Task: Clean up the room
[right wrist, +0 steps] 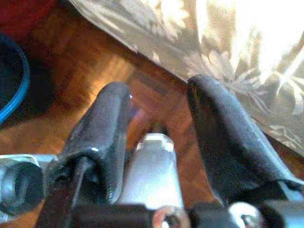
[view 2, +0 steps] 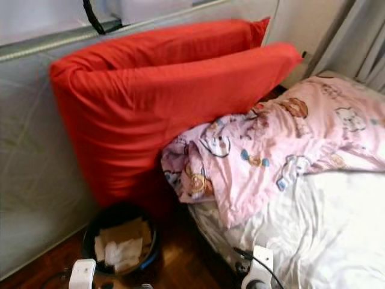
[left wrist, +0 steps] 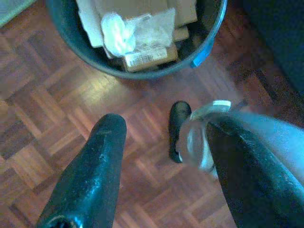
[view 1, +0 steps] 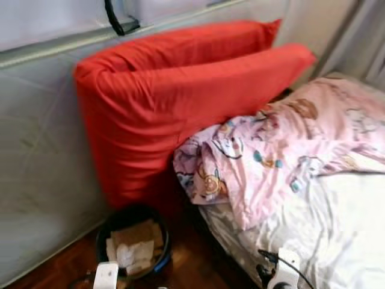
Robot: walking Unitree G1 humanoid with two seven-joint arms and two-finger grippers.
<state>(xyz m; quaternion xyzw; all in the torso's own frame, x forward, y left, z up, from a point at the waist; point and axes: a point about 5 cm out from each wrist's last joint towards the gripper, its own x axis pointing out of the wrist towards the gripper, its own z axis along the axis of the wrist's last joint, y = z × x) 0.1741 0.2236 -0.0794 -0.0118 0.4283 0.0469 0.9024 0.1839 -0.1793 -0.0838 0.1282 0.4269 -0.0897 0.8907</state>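
Where blanket (view 1: 289, 150) lies, no pillows.

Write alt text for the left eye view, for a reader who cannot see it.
A big red cushion leans against a pale wall, beside a bed with a crumpled pink cartoon-print duvet over a white sheet. On the wooden floor below the cushion stands a dark bin holding cardboard and paper.

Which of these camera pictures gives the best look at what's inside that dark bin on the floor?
The left wrist view: it looks straight down into the bin, showing cardboard pieces and crumpled white wrapping. The two eye views show the bin by the red cushion, smaller and blurred. The right wrist view catches just a blue-edged sliver.
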